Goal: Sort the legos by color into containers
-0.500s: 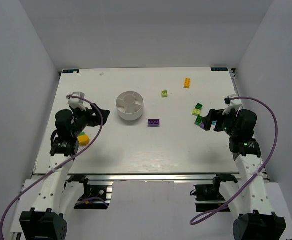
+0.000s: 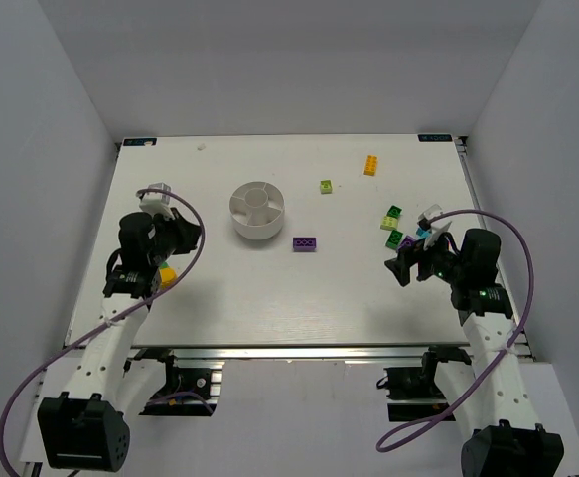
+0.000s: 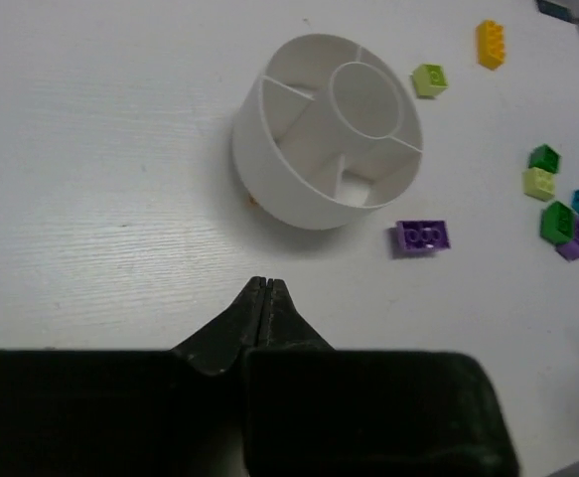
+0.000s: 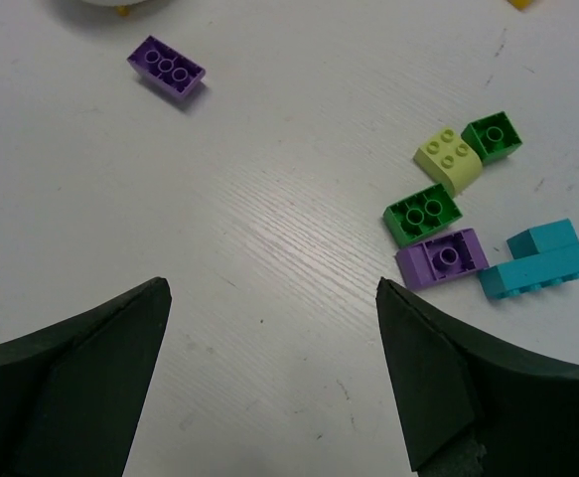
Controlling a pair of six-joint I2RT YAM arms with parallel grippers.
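- White worktop fills a grey-walled booth, and both arms are bolted at its near edge.
- Nearest on the left, the left arm hangs low over a yellow brick. The left jaws are pressed fully together on nothing (the left wrist view shows the tips meeting over bare board). It looks to be on the move.
- On the right, the right arm holds the right jaws spread wide and empty, facing the loose bricks. That reads as lining up for a pick.
- Since half a second ago the right arm has drawn back toward its base, so the cluster its jaws partly covered now lies open just beyond them. The left arm has shifted slightly and hides more of the yellow brick.
- In that cluster, an upturned purple brick touches a cyan brick and a dark green brick. A lime brick and a green brick sit together just past them.
- Mid-worktop, a long purple brick lies alone, near the dish.
- Beyond it stands the white dish. No brick shows in the wedges I can see, so the sorting seems barely begun.
- Farthest out are a lone lime brick and an orange brick, well apart from the dish.
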